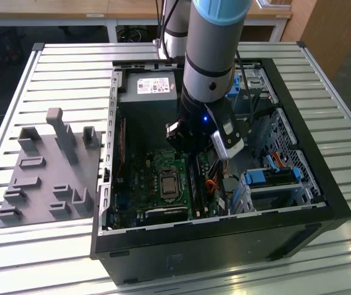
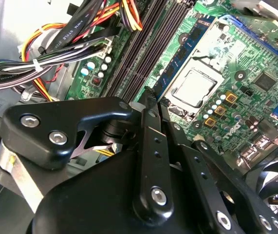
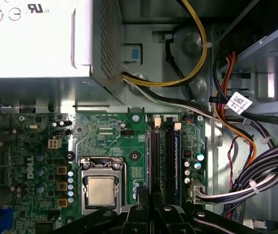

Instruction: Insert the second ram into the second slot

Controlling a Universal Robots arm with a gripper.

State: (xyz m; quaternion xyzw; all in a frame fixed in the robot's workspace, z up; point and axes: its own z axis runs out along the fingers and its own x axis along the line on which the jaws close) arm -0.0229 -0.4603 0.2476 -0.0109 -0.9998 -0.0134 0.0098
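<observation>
The second ram (image 2: pixel 185 53), a thin dark-blue stick with small chips, is held on edge above the memory slots beside the CPU socket (image 2: pixel 197 87). In the exterior view the ram (image 1: pixel 192 178) shows as a dark strip beside the socket, inside the open computer case (image 1: pixel 323 203). My gripper (image 2: pixel 148 100) is shut. Its black fingertips (image 3: pixel 141 192) are closed on one end of the stick (image 3: pixel 151 161). The dark slots (image 3: pixel 165 156) run parallel beside the ram. The arm reaches down into the case, with the gripper (image 1: pixel 195 150) low over the slots.
A silver power supply (image 1: pixel 153 86) fills the case's far end. Coloured cable bundles (image 3: pixel 255 170) hang beside the slots. A drive cage with light-blue tabs (image 1: pixel 270 178) is at the exterior view's right. A grey holder fixture (image 1: pixel 46 172) lies on the slatted table at the exterior view's left.
</observation>
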